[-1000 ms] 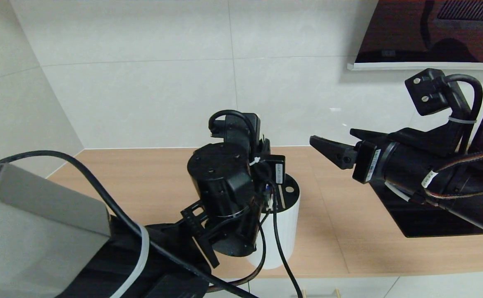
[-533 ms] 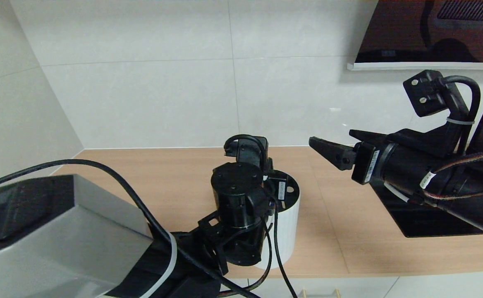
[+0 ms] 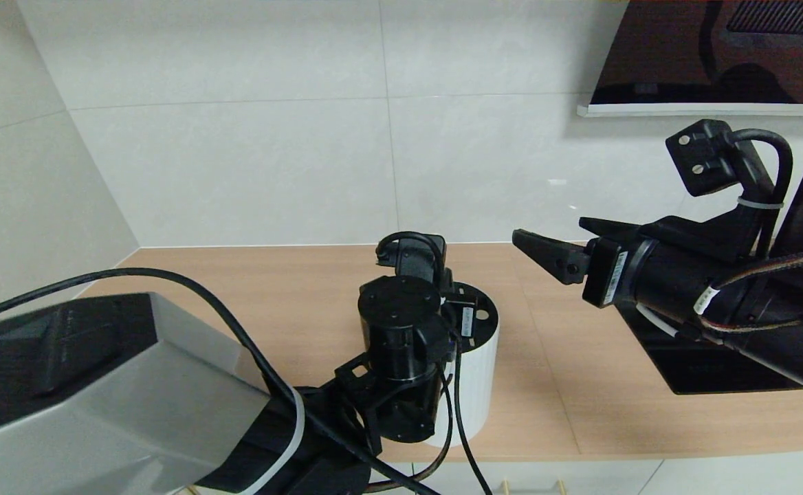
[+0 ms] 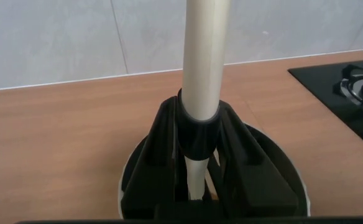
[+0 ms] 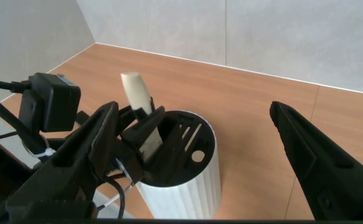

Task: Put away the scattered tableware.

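Note:
A white ribbed utensil holder [image 3: 474, 375] stands on the wooden counter [image 3: 236, 302]. My left gripper [image 4: 197, 134] points roughly level over its mouth, shut on the cream handle [image 4: 203, 56] of a utensil. The utensil's lower end reaches down into the holder [image 4: 275, 162] and is hidden there. In the right wrist view the same handle [image 5: 135, 90] sticks up from the holder [image 5: 188, 174], with the left gripper [image 5: 147, 134] around it. My right gripper [image 3: 546, 237] hangs open in the air to the right of the holder and above it, holding nothing.
A black cooktop [image 3: 704, 371] is set into the counter at the right, with a burner [image 4: 355, 87] close to the holder. A dark range hood [image 3: 718, 55] hangs above it. Tiled wall runs along the back and left.
My left arm has swung right and down over the holder, carrying the utensil with it. The right arm has barely shifted.

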{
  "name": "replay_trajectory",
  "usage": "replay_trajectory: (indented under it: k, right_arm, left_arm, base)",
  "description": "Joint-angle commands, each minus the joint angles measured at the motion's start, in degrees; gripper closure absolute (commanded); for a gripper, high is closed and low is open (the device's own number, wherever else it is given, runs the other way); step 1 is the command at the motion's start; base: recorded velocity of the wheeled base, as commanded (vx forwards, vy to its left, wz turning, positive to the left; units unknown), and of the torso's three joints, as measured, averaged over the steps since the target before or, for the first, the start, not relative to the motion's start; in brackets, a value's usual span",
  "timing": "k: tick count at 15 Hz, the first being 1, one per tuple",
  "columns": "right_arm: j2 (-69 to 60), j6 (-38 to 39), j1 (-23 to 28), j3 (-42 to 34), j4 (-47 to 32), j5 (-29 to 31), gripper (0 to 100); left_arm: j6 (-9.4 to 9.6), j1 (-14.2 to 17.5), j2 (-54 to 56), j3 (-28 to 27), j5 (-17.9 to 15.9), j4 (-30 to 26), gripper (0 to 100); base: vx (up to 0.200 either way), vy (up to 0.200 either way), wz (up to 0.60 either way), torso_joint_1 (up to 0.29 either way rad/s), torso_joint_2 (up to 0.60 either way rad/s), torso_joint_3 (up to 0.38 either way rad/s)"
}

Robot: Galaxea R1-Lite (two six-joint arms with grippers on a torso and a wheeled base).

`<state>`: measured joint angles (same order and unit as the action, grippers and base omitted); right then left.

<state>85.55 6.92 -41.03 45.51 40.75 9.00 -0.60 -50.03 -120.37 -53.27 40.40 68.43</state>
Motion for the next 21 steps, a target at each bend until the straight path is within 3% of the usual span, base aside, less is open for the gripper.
replay_trajectory:
  k: [1,11,13,15,18,19,21]
  right_arm:
    - [0.05,0.02,-0.01,0.02,0.03,-0.03,0]
    - [-0.04,-0.07,-0.01,0.02,0.03,0.06,0]
    - [-0.12,-0.07,-0.01,0.02,0.03,0.06,0]
    - [-0.48,-0.07,1.04,0.20,0.12,0.06,0]
    - [-1.71,-0.07,3.50,1.07,0.12,-0.03,0]
    - [-2.58,-0.07,4.73,1.43,0.03,0.06,0]
    - [-6.36,-0.07,6.84,0.81,0.03,-0.03,0]
  left_arm:
    - [-0.02,0.02,-0.04,0.01,0.03,0.04,0]
    - [-0.37,0.02,0.75,0.10,0.03,0.04,0]
    - [-0.37,-0.07,2.51,0.45,0.03,0.13,0]
    - [-0.46,-0.07,12.09,3.88,-0.50,0.13,0]
    - [-0.37,-0.07,26.33,9.59,-4.72,-2.68,0]
    - [-0.46,0.11,32.13,12.14,-7.53,-5.58,0]
    - [-0.55,3.98,42.06,16.53,-15.70,-13.05,0]
  base:
    - [0.000,0.000,0.00,0.000,0.00,0.000]
    - [0.000,0.000,0.00,0.000,0.00,0.000]
    - [0.000,0.000,0.00,0.000,0.00,0.000]
    - [0.000,0.000,0.00,0.000,0.00,0.000]
    - [0.000,0.000,0.00,0.000,0.00,0.000]
    - [0.000,0.000,0.00,0.000,0.00,0.000]
    - [0.000,0.000,0.00,0.000,0.00,0.000]
